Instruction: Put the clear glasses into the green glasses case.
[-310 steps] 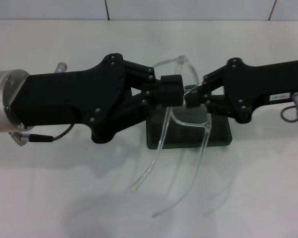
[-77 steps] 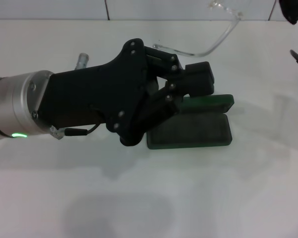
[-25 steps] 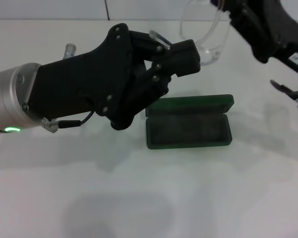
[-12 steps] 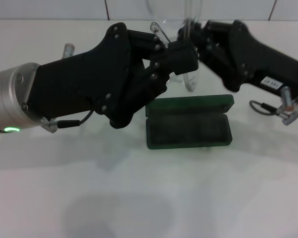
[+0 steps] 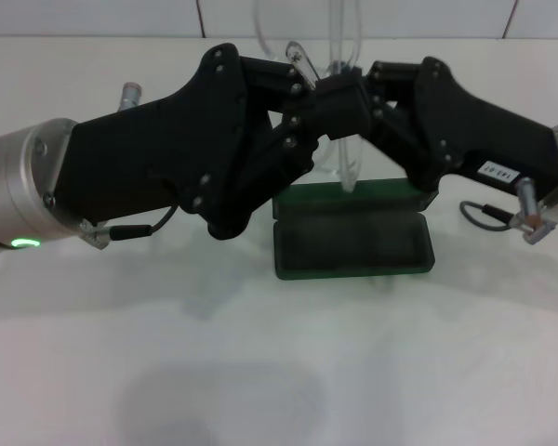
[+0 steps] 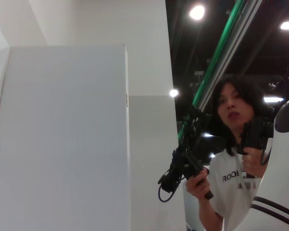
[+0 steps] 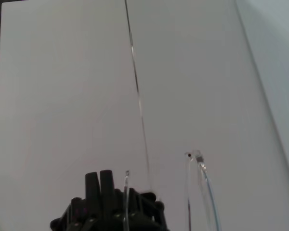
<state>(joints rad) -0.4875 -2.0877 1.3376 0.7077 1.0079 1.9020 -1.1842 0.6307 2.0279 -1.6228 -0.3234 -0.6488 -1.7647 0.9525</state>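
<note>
Head view: the white tabletop (image 5: 279, 372) carries the green glasses case (image 5: 353, 243), lying open with its lid (image 5: 363, 195) folded back on the far side and its long axis running left to right. The dark lining faces up and holds nothing.

The left gripper (image 5: 330, 107) reaches in from the left and the right gripper (image 5: 358, 88) from the right; the two meet above the far edge of the case. The clear glasses (image 5: 339, 102) hang between them, well above the case and not touching it. The left gripper appears closed on part of the frame; whether the right gripper's fingers are gripping cannot be told, as the two black bodies overlap.

The glasses stand on end: their long axis runs roughly vertical, one end dipping toward the case lid and the other rising out of view, crosswise to the long axis of the case.

Right wrist view: the clear temple arms (image 7: 202, 192) rise beside the black left gripper (image 7: 111, 207).

Risk, as judged: lowered in this attitude, the frame would strike the lid or rest across the rim. Uneven pull between the two grippers could twist or spring the thin plastic loose.
</note>
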